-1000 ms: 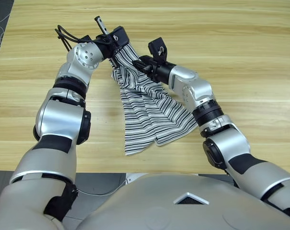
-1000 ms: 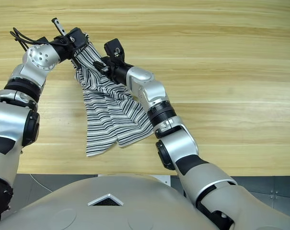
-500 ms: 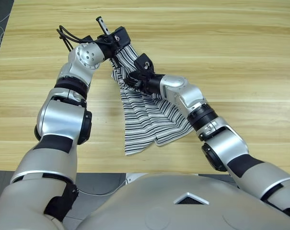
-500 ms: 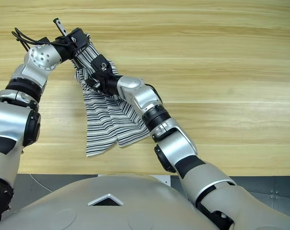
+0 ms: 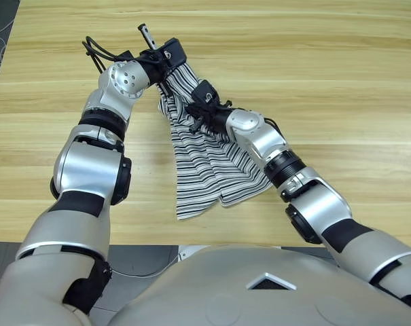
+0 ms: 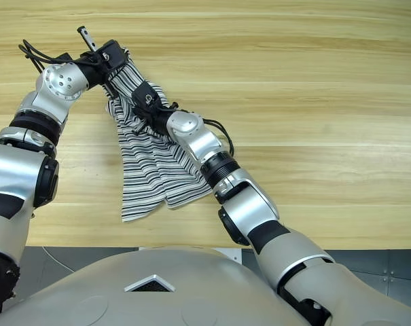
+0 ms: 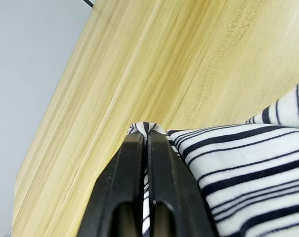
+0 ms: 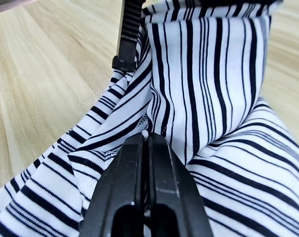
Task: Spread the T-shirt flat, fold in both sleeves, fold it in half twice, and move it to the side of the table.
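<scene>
T-shirt (image 5: 206, 170) pinched by my left gripper (image 7: 145, 133) and right gripper (image 8: 146, 136); pull apart evenly to spread it.

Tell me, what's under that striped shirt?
The shirt lies partly on the wooden table; anything beneath the cloth is hidden. The left gripper and right gripper pinch its top.

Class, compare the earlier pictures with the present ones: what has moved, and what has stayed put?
The right gripper swung toward the robot's left, from the T-shirt's right edge onto its upper middle, where it is now shut on a fold of cloth. The left gripper stayed shut on the top corner, and the lower part still lies on the table.
</scene>
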`<state>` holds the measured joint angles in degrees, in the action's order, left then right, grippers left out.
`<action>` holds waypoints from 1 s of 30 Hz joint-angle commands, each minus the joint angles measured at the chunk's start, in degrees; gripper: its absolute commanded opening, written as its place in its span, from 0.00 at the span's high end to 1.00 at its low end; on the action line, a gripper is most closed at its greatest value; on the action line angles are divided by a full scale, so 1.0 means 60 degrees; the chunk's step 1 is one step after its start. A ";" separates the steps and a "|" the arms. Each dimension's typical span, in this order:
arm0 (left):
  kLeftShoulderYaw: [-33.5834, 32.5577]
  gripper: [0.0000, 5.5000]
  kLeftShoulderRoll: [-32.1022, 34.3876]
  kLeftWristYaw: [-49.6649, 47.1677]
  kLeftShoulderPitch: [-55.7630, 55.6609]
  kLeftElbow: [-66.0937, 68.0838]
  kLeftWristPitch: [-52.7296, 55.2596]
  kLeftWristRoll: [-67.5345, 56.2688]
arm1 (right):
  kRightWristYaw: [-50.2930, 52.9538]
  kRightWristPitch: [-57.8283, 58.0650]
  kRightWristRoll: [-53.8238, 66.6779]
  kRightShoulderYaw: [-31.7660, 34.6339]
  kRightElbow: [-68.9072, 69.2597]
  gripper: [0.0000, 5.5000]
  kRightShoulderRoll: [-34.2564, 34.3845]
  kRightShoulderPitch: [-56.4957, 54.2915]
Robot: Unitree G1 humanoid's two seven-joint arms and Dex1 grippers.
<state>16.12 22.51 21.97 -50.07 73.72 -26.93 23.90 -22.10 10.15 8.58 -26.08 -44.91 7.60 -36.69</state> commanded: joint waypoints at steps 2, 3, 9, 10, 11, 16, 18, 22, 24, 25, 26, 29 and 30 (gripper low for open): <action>0.0056 0.98 -0.0019 0.0004 -0.0150 0.0048 0.0056 0.0062 | 0.0076 -0.0086 -0.0069 0.0120 0.0126 0.98 0.1811 -0.0252; 0.0051 0.98 -0.0020 0.0006 -0.0154 0.0046 0.0054 0.0058 | 0.0105 -0.0107 -0.0063 0.0157 0.0120 0.98 0.1797 -0.0271; 0.0042 0.98 -0.0021 0.0000 -0.0148 0.0054 0.0068 0.0050 | 0.0304 -0.0053 0.0218 0.1031 0.0607 0.98 0.0913 -0.0632; 0.0042 0.98 -0.0016 -0.0008 -0.0145 0.0058 0.0073 0.0052 | 0.0322 -0.0019 0.0283 0.1327 0.0742 0.98 0.0568 -0.0698; 0.0037 0.98 -0.0004 -0.0009 -0.0139 0.0059 0.0075 0.0049 | 0.0331 0.0026 0.0321 0.1609 0.0850 0.98 0.0274 -0.0749; 0.0000 0.98 0.0093 0.0003 -0.0094 0.0065 0.0056 0.0021 | 0.0391 -0.0090 0.0326 0.3223 0.0290 0.98 -0.1484 -0.1174; -0.0016 0.98 0.0144 0.0022 -0.0079 0.0059 0.0032 0.0007 | 0.0492 -0.0292 0.0222 0.3735 -0.0382 0.98 -0.2079 -0.1319; -0.0072 0.98 0.0293 0.0046 -0.0029 0.0036 -0.0026 -0.0039 | 0.0749 -0.0876 -0.0089 0.4358 -0.2188 0.98 -0.3108 -0.1467; -0.0104 0.98 0.0346 0.0058 -0.0007 0.0022 -0.0049 -0.0065 | 0.0855 -0.1142 -0.0251 0.4570 -0.2993 0.98 -0.3530 -0.1512; -0.0120 0.98 0.0373 0.0062 0.0011 0.0016 -0.0062 -0.0075 | 0.0885 -0.1238 -0.0321 0.4666 -0.3344 0.98 -0.3750 -0.1493; -0.0134 0.98 0.0391 0.0062 0.0027 0.0011 -0.0074 -0.0078 | 0.0964 -0.1338 -0.0381 0.4779 -0.3676 0.98 -0.3984 -0.1450; -0.0167 0.98 0.0435 0.0056 0.0087 0.0005 -0.0100 -0.0095 | 0.1110 -0.1506 -0.0412 0.5118 -0.4305 0.98 -0.4301 -0.1414; -0.0173 0.98 0.0441 0.0052 0.0113 0.0004 -0.0108 -0.0101 | 0.1123 -0.1540 -0.0412 0.5213 -0.4424 0.98 -0.4307 -0.1421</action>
<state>15.51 24.25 22.03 -49.96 73.87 -27.51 23.76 -16.02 1.54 6.30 3.93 -69.89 -17.26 -44.73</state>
